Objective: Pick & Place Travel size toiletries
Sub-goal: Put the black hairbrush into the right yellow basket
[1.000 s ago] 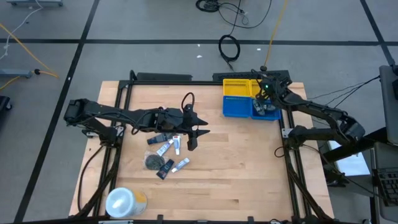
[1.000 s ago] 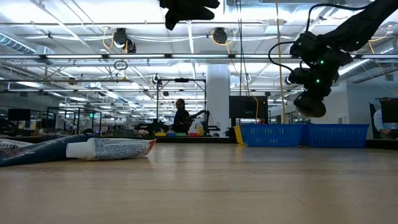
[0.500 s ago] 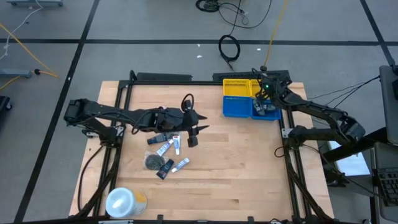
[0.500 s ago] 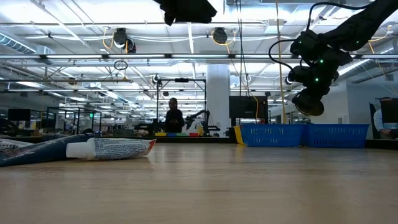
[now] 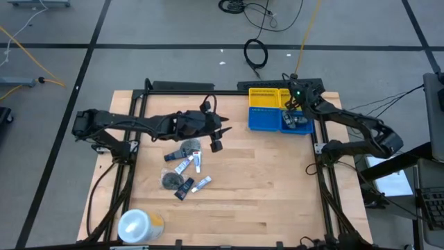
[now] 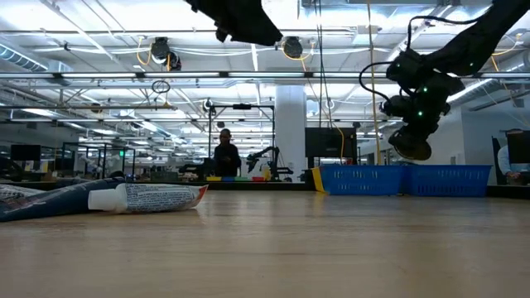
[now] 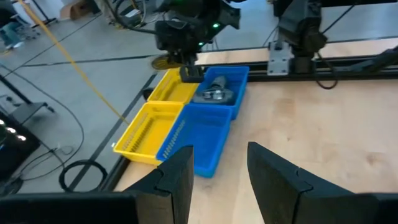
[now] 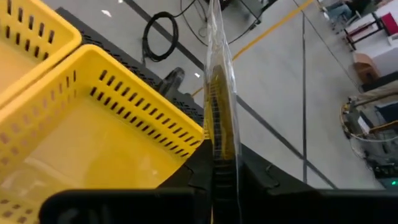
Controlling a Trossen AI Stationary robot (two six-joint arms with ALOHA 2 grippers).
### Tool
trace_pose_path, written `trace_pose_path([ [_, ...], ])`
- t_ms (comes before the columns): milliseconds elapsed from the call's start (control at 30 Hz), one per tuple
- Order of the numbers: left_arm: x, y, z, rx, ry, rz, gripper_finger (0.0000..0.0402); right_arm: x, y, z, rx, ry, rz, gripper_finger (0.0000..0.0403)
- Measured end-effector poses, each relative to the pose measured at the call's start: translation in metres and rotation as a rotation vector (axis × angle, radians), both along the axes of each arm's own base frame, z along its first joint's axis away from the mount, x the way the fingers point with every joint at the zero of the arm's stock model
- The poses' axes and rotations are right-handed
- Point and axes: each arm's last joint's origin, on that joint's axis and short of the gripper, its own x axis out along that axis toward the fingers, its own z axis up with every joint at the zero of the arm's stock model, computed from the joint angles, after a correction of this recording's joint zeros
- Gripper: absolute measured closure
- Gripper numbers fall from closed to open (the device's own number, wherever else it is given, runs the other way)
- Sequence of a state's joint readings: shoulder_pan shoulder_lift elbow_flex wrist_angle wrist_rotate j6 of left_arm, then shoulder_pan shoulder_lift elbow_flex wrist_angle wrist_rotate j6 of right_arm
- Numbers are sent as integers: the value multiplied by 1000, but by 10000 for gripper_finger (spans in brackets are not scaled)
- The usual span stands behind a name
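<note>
Several travel toiletries [image 5: 184, 167], small white and blue tubes and dark grey round pieces, lie on the wooden table; the low view shows two tubes [image 6: 124, 198] lying on their sides. More toiletries [image 5: 297, 122] sit in the blue bin [image 5: 267, 119]. My left gripper [image 5: 216, 143] hovers open to the right of the cluster; its wrist view shows it [image 7: 217, 177] holding nothing. My right gripper [image 5: 292, 104] is over the bins, shut on a thin round flat piece [image 8: 219, 106]. My right gripper [image 8: 222, 169] pinches the round flat piece between its two fingers, on the flat faces near one rim [image 8: 222, 152]. The fingers come from above. The piece [image 6: 411, 146] hangs below them, edge-on in the wrist view, lifted clear above the yellow bin [image 8: 93, 143].
A yellow bin [image 5: 265, 98] and the blue bin stand side by side at the table's far right. A large white-and-yellow roll [image 5: 139, 224] stands near the near left corner. Bare wood [image 5: 277, 187] lies between the cluster and the right edge. A person [image 6: 222, 156] is far behind the table.
My left gripper has moved from beside the cluster toward the table's far edge and tipped up, so its fingers now point toward the bins. My right gripper has kept the round piece over the bins.
</note>
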State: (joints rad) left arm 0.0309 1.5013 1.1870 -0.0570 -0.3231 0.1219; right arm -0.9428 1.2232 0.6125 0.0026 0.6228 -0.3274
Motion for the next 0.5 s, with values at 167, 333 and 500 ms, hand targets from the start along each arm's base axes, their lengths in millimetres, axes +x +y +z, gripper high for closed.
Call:
trace_pose_path([
  [167, -1, 9, -2, -11, 18, 29, 252, 2, -2, -5, 15, 14, 2, 369],
  [333, -2, 12, -3, -48, 17, 46, 252, 2, -3, -9, 29, 26, 2, 370],
  [500, -3, 10, -5, -66, 36, 47, 252, 2, -4, -10, 33, 32, 4, 357],
])
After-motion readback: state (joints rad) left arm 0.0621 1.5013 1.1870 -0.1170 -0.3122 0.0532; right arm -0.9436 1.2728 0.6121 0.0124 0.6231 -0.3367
